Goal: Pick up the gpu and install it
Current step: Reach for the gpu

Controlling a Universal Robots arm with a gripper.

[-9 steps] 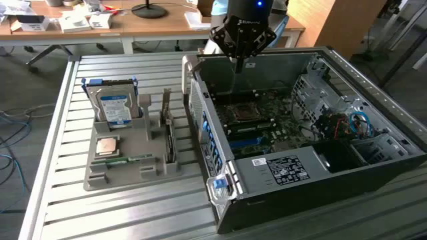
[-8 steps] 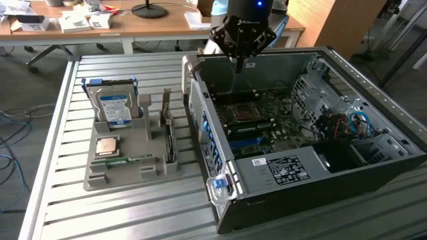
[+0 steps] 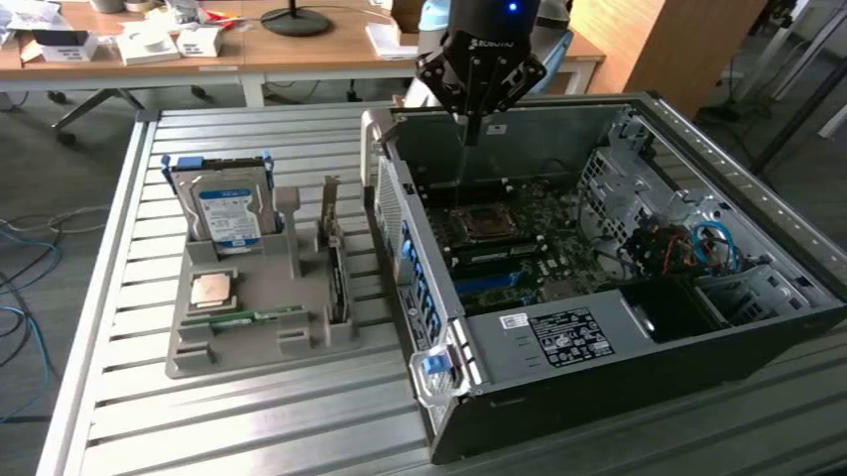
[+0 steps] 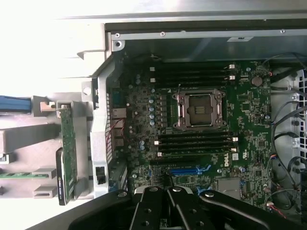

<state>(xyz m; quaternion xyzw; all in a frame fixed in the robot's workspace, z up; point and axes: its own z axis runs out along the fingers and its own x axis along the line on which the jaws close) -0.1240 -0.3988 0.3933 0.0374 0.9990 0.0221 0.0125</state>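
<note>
The gpu [image 3: 336, 283] is a thin flat card standing on its edge in the grey holder [image 3: 265, 347] on the exterior view's left, beside the open computer case [image 3: 741, 327]. In the wrist view the gpu [image 4: 68, 148] is edge-on outside the case wall. My gripper [image 3: 467, 129] hangs above the far end of the case, over the motherboard [image 3: 517, 238], well apart from the gpu. Its fingers [image 4: 180, 203] are shut with nothing between them, high above the motherboard.
The holder also carries a silver hard drive [image 3: 228, 213], a square processor chip [image 3: 212, 290] and a green memory stick [image 3: 245, 319]. Cables [image 3: 708, 248] fill the case's right side. A desk [image 3: 304, 50] with boxes stands behind the slatted metal table [image 3: 238, 426].
</note>
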